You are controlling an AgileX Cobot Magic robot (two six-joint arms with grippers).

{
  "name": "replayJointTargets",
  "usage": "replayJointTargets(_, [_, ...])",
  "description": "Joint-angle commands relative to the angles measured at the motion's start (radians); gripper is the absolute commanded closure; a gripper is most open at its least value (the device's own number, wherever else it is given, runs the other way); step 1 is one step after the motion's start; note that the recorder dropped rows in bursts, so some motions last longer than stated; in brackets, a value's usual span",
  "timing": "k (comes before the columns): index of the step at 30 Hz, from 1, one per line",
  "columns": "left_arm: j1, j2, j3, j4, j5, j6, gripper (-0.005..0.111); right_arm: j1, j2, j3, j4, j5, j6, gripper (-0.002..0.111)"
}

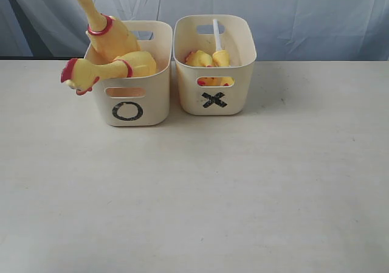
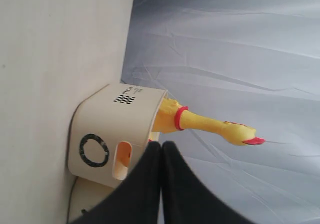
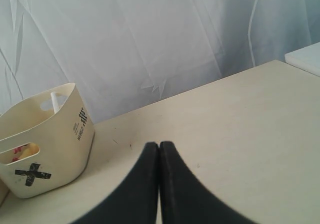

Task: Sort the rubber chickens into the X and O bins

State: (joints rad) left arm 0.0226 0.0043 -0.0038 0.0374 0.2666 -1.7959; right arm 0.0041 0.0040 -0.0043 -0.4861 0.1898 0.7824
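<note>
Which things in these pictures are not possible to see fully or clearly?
Exterior view: the top edge cuts off the head of the upright chicken in the O bin.
Exterior view: the X bin wall hides most of the small chickens; their number is unclear.
Right wrist view: the label on that bin is too small to read.

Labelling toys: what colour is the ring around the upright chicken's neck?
Red neck ring, clearest in the exterior view.
</note>
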Motion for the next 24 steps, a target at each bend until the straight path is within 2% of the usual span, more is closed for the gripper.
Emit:
replayJointTargets(1, [0.003, -0.004, 0.004, -0.022, -0.037, 0.005, 0.107, -0.004, -0.004, 0.004, -0.002, 0.007, -0.002, 0.109])
replayJointTargets(7, [0.003, -0.004, 0.004, -0.018, -0.038, 0.005, 0.107, -0.004, -0.004, 0.004, -0.002, 0.131, -0.002, 0.109])
replayJointTargets(12, [0.003, -0.004, 0.004, -0.018, -0.038, 0.005, 0.107, -0.003, -0.004, 0.004, 0.005, 0.131, -0.002, 0.109])
replayJointTargets(18, [0.003, -0.004, 0.004, -0.018, -0.038, 0.005, 0.107, -0.003, -0.004, 0.004, 0.324, 0.111, -0.002, 0.109])
replayJointTargets(24, [0.003, -0.004, 0.004, -0.018, -0.038, 0.005, 0.107, -0.003, -0.004, 0.004, 0.500, 0.108, -0.002, 0.109])
